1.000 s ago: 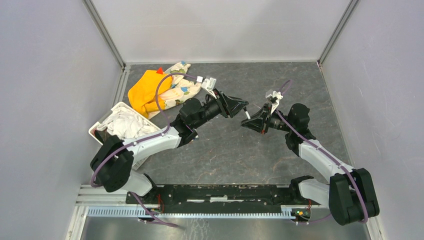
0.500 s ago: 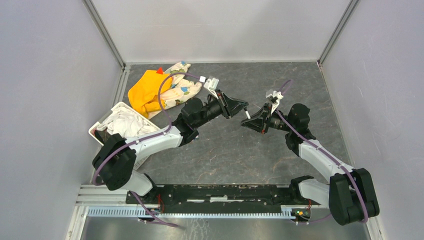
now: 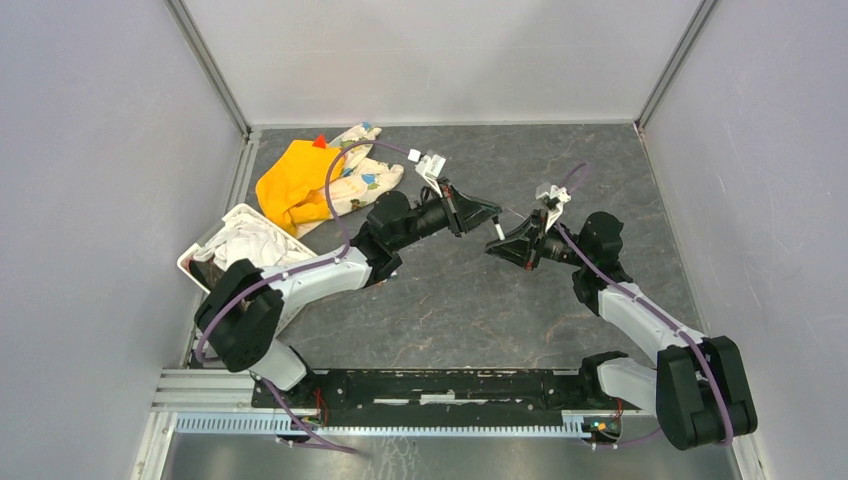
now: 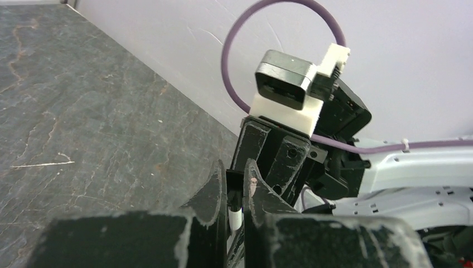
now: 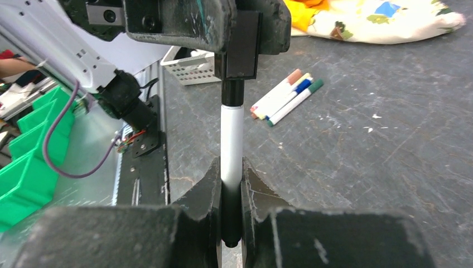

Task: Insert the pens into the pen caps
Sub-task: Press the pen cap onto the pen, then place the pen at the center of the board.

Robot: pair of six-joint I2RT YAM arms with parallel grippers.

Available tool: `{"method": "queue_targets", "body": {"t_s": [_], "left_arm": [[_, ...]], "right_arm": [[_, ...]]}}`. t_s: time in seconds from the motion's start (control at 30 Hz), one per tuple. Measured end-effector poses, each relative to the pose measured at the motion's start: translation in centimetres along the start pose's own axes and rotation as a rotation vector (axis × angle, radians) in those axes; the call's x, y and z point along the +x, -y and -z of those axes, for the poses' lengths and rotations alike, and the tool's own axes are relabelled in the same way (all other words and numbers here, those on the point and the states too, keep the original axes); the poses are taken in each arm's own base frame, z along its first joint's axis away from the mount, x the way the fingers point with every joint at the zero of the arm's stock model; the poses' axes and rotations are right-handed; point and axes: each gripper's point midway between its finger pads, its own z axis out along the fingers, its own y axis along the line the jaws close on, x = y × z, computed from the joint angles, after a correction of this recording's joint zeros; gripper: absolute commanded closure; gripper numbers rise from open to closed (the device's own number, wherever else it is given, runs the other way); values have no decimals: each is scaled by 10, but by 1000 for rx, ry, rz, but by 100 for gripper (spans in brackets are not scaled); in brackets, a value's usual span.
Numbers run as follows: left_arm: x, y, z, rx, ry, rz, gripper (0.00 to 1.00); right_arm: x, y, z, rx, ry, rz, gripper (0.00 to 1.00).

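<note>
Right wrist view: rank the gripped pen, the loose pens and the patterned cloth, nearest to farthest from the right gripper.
1. pen, centre, clamped in the jaws of the right gripper.
2. loose pens, lying on the table just right of centre.
3. patterned cloth, top right, at the back.

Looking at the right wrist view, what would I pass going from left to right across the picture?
green bins → basket → held pen → loose pens → patterned cloth
</note>
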Motion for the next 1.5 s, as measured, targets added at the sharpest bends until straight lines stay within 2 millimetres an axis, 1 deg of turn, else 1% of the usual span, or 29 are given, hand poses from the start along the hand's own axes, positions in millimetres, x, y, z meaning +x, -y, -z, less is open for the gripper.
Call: {"method": "queue_targets", "body": {"t_s": [0.13, 0.3, 0.37, 0.4, 0.43, 0.5, 0.57, 0.63, 0.73, 0.8, 0.87, 0.97, 1.07, 1.1, 1.17, 1.2, 1.23, 1.3, 1.4, 1.47, 1.5], "left_arm": [[5, 5, 3, 43, 2, -22, 98], [1, 9, 6, 52, 27, -30, 98], [-2, 8, 6, 31, 37, -17, 98], [-6, 5, 6, 1, 62, -1, 98], [-7, 4, 6, -2, 64, 1, 98], [-12, 0, 2, -61, 80, -2, 98], [-10, 1, 0, -72, 81, -11, 98], [-8, 3, 2, -50, 94, -14, 98], [-6, 6, 10, -11, 130, 2, 98], [-3, 3, 16, -10, 140, 17, 98], [0, -1, 21, -19, 138, 35, 92], [3, -9, 25, -36, 119, 58, 71], [4, -15, 29, -63, 100, 92, 43], [5, -17, 31, -77, 90, 103, 36], [6, -22, 40, -127, 71, 120, 26], [4, -24, 45, -155, 71, 119, 23], [-3, -26, 53, -195, 83, 108, 21], [-22, -23, 70, -257, 122, 63, 19], [-60, -12, 102, -348, 210, -45, 18], [-75, -4, 121, -390, 236, -112, 18], [-78, -3, 129, -414, 236, -139, 18]], "right_arm": [[1, -6, -1, -58, 3, -43, 100], [-5, -15, -3, -145, 16, -108, 100], [-8, -13, -4, -139, 8, -83, 100], [-10, -10, -6, -127, -1, -62, 100], [-13, -7, -7, -115, -6, -47, 100], [-16, 0, -10, -88, -12, -28, 100], [-16, 2, -10, -84, -14, -13, 100], [-15, 0, -10, -97, -21, -10, 100], [-9, -6, -10, -130, -42, 4, 100], [-3, -7, -11, -137, -60, 10, 100], [5, -5, -13, -132, -80, 12, 100], [14, -2, -16, -109, -97, 26, 100], [17, 2, -19, -89, -99, 61, 100], [16, 2, -21, -89, -96, 83, 100], [16, 1, -23, -96, -93, 113, 100], [16, 0, -24, -99, -95, 121, 100], [17, 0, -25, -101, -95, 130, 100], [18, 0, -27, -98, -97, 140, 100], [24, 4, -31, -84, -106, 134, 100], [30, 9, -35, -57, -120, 117, 99], [35, 12, -38, -40, -132, 104, 98]]}}
